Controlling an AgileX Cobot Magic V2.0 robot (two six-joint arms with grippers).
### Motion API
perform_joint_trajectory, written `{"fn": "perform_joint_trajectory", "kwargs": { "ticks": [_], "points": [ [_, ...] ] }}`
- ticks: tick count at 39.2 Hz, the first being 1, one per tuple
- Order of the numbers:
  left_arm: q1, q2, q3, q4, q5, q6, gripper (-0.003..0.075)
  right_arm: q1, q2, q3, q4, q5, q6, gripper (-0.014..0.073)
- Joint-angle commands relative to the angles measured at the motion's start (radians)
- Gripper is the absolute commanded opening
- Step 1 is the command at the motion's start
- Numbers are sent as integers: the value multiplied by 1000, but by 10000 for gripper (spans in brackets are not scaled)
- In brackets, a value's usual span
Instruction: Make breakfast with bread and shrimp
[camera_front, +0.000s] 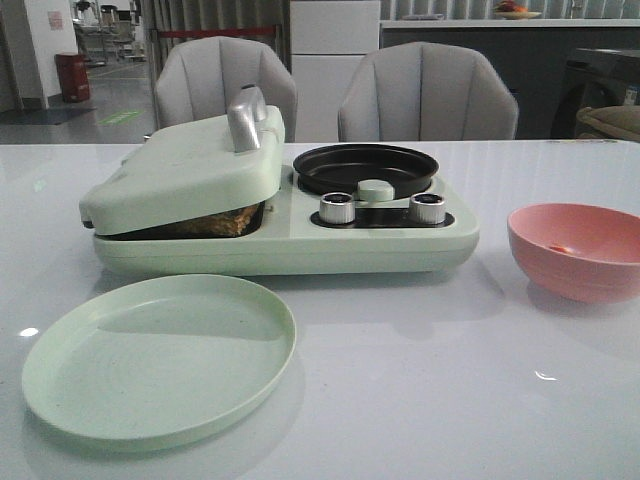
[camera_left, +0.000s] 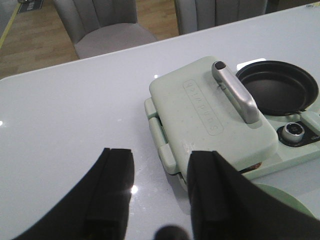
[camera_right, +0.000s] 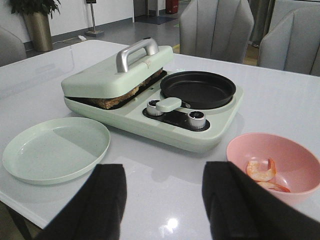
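Bread (camera_front: 215, 222) is pressed under the breakfast maker's lid (camera_front: 180, 170), left of the black pan (camera_front: 365, 168). Shrimp (camera_right: 261, 171) are seen in the pink bowl (camera_right: 300, 155) at the right. Both the left end effector (camera_left: 156, 200) and the right end effector (camera_right: 165, 205) are held released above the bench (camera_front: 450, 380), grasping nothing.

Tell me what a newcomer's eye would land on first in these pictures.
The mint-green breakfast maker at mid-table draws the eye first: its hinged lid with the silver handle rests tilted on toasted brown bread, and a round black pan sits on its right half. In front on the left lies a pale green round plate; to the right stands a pink bowl holding orange-pink shrimp.
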Motion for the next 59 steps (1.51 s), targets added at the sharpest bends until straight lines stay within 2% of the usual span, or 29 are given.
{"fn": "perform_joint_trajectory", "kwargs": {
  "ticks": [1, 16, 28, 37, 47, 59],
  "points": [
    [-5, -96, 56, -20, -109, -12, 328, -4, 10, -24, 0, -86, -10, 461],
    [-5, -478, 368, -48, -117, -12, 328, -4, 10, -24, 0, -86, -10, 461],
    [-5, -744, 540, -68, -146, -12, 328, -4, 10, -24, 0, -86, -10, 461],
    [-5, -759, 561, -70, -188, -12, 316, -4, 10, -24, 0, -86, -10, 461],
    [-5, -759, 562, -72, -183, -12, 191, -4, 10, -24, 0, -133, -10, 461],
    [-5, -759, 562, -72, -181, -12, 112, -4, 10, -24, 0, -169, -10, 461]
  ]
}}
